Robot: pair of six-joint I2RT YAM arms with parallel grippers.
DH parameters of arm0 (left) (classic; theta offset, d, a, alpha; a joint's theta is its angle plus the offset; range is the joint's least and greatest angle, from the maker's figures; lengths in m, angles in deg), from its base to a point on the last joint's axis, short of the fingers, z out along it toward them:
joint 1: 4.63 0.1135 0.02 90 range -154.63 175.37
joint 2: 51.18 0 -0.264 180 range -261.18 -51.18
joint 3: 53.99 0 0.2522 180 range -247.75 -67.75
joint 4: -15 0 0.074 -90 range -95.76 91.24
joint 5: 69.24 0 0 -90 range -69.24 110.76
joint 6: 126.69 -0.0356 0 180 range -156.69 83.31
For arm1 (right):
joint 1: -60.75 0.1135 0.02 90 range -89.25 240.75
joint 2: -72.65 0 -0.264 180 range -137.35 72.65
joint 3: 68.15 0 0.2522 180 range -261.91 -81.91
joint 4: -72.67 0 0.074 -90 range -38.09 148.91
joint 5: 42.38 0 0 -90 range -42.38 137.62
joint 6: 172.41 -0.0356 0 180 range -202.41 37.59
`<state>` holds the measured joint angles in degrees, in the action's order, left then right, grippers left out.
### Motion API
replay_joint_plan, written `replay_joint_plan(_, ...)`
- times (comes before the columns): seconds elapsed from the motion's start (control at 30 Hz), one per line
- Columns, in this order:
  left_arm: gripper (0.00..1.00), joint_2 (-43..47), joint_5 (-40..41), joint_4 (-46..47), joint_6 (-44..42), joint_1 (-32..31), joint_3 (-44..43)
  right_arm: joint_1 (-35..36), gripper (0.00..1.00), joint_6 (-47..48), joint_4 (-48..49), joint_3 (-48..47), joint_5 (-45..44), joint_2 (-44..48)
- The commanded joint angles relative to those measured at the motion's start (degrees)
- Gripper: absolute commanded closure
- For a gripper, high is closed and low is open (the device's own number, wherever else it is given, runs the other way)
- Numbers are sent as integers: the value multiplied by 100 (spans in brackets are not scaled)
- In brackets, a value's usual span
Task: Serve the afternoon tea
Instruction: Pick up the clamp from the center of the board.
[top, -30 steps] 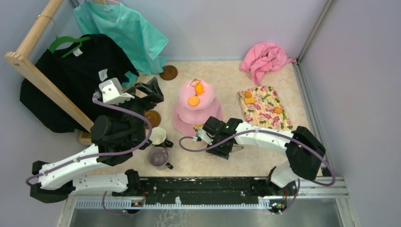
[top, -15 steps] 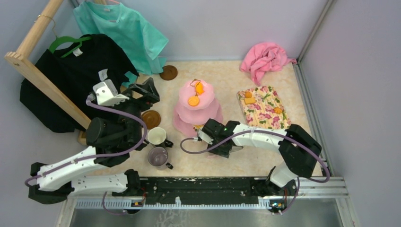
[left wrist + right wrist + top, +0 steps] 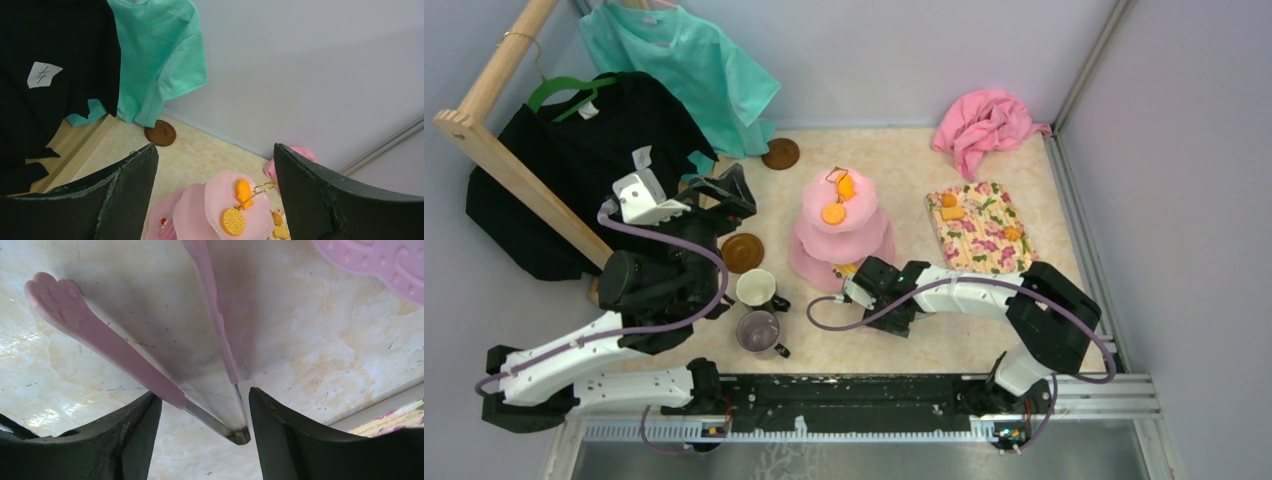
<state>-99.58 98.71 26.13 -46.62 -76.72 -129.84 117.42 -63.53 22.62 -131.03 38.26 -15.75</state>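
Note:
The pink three-tier cake stand [image 3: 864,238] stands mid-table with an orange biscuit [image 3: 832,213] and an orange fish snack [image 3: 847,187] on its top tier; the left wrist view shows the stand [image 3: 200,210] from above. My left gripper [image 3: 724,190] [image 3: 214,147] hangs open and empty, high and left of the stand. My right gripper [image 3: 896,318] [image 3: 204,394] is low, just in front of the stand's bottom tier [image 3: 380,265]. It is open around the hinge end of pink tongs [image 3: 115,350], whose arms are spread and hold nothing. A white mug [image 3: 756,287] and a grey-purple mug [image 3: 759,330] stand at front left.
Brown saucers lie behind the white mug [image 3: 742,252] and near the back wall [image 3: 780,153]. A floral mat [image 3: 982,240] at right carries several snacks. A pink cloth [image 3: 984,125] is in the back right corner. Shirts hang on a wooden rack [image 3: 514,170] at left.
My right gripper has stayed in about the same place in front of the stand's bottom tier. The left arm has shifted slightly left and back.

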Motion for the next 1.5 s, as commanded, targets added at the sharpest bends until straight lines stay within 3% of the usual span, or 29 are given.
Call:
replay_joint_plan(0.0,10,131,-46,151,-106,46,67,-110,36,-24,304,49,231,-59)
replay_joint_plan(0.1,10,144,-40,152,-113,45,82,-155,40,-60,341,48,292,-72)
replay_joint_plan(0.3,10,96,-43,156,-194,46,26,-152,60,-265,227,-51,264,-81)
replay_joint_plan(0.5,10,-137,-95,161,-350,44,-137,-155,69,-614,-132,-400,228,-115)
replay_joint_plan(0.83,10,-661,-265,645,-1047,49,-528,-155,100,-1446,-634,-937,215,-249)
replay_joint_plan(1.07,10,-951,-330,430,-1104,41,-922,-137,100,-2070,-1051,-1253,292,-551)
replay_joint_plan(1.47,10,-1134,-453,-61,-871,42,-1318,-25,100,-3168,-1367,-1316,219,165)
